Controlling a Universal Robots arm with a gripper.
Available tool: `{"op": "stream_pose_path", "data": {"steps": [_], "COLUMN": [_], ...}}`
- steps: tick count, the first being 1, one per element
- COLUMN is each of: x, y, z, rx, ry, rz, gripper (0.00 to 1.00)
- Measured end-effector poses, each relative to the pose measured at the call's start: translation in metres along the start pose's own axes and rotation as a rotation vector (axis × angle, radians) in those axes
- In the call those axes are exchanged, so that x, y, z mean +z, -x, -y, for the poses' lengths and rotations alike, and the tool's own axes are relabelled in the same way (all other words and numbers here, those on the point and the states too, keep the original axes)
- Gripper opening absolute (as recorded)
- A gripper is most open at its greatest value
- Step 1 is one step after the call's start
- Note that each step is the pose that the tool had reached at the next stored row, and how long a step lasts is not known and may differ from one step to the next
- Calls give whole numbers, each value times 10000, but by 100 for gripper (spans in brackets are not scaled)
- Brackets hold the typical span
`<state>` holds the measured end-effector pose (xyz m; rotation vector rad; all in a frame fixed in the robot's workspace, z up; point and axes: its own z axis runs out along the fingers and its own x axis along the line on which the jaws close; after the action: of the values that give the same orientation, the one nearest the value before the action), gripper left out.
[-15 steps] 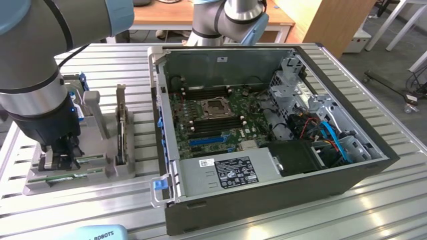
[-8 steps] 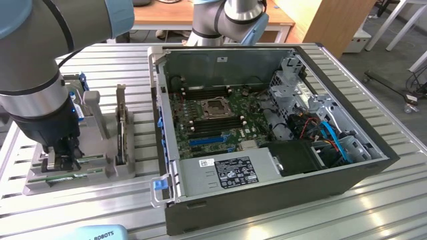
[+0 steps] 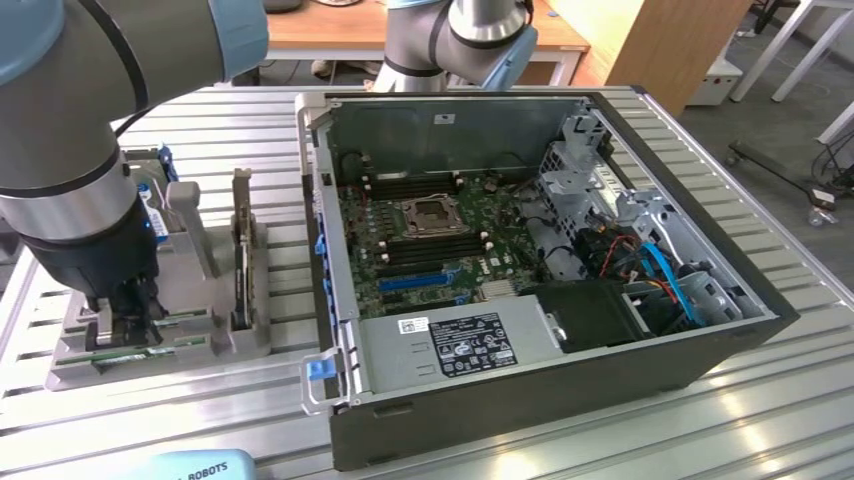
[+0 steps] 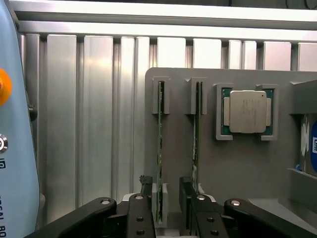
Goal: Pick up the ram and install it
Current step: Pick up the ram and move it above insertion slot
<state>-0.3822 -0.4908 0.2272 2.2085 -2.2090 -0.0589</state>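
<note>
Two rams stand on edge in slots of a grey holder (image 4: pixel 233 168). In the wrist view my gripper (image 4: pixel 165 183) is open, and its black fingers (image 4: pixel 145 182) stand on either side of one ram (image 4: pixel 159 134) without pressing on it. The other ram (image 4: pixel 196 129) lies just outside the far finger. In the exterior view the gripper (image 3: pixel 131 318) is lowered into the holder (image 3: pixel 80 375) at the exterior view's left, beside the open computer case (image 3: pixel 534 260).
A square silver processor (image 4: pixel 246 111) sits in its own pocket of the holder, with a blue-labelled drive (image 4: pixel 312 144) beyond it. The motherboard (image 3: pixel 427 235) lies exposed inside the case. A ribbed aluminium table (image 4: pixel 94 114) carries everything.
</note>
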Motion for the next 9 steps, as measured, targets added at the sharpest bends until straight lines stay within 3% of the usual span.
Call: {"op": "stream_pose_path", "data": {"steps": [9], "x": [100], "y": [-4], "z": [4], "rx": [-142], "ry": [3], "rz": [-7], "gripper": [35]}}
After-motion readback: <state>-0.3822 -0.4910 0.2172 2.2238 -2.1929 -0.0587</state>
